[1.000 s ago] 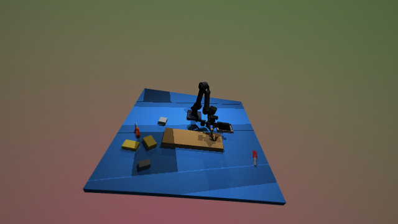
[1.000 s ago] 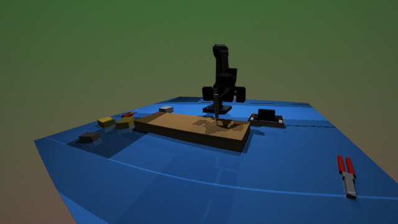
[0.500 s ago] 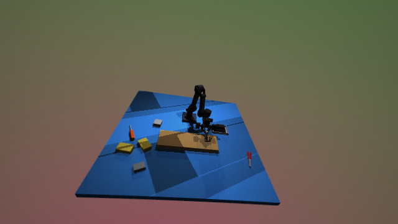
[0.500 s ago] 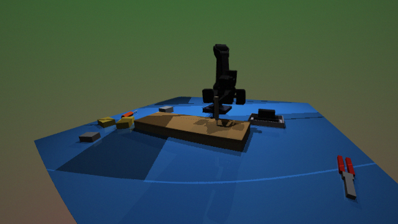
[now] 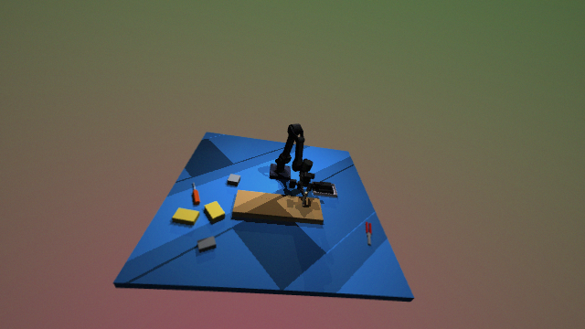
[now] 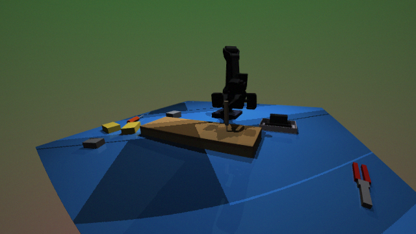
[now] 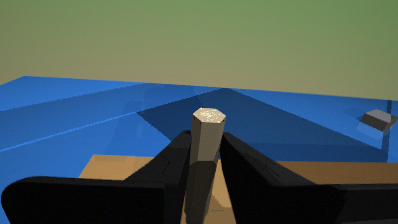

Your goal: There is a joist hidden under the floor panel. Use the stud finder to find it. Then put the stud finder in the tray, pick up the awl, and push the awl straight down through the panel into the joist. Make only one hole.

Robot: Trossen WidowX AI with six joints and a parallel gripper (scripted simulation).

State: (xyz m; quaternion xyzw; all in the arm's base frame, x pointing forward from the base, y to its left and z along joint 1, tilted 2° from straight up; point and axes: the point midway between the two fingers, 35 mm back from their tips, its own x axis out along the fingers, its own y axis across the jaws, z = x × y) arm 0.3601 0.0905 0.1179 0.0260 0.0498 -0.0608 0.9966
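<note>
My gripper (image 5: pixel 304 194) (image 7: pixel 205 138) is shut on the awl (image 6: pixel 226 112) (image 7: pixel 204 150), gripping its pale hexagonal handle. The awl stands about upright over the right part of the wooden floor panel (image 5: pixel 256 206) (image 6: pixel 169 127) (image 7: pixel 325 172). Its lower end meets the panel top in the exterior view; how deep the tip sits, if at all, cannot be told. The joist is hidden. The black stud finder (image 5: pixel 324 187) (image 6: pixel 278 119) lies in the tray (image 6: pixel 279 130), just beyond the panel's right end and nearer the arm's base.
Left of the panel are two yellow blocks (image 5: pixel 186 216) (image 5: pixel 214 211), an orange-handled tool (image 5: pixel 196 196) and two grey blocks (image 5: pixel 234 179) (image 5: pixel 207 243). Red-handled pliers (image 5: pixel 368 233) (image 6: pixel 365 193) lie to the right. The blue table's front edge (image 5: pixel 265 290) lies beyond the panel from the arm.
</note>
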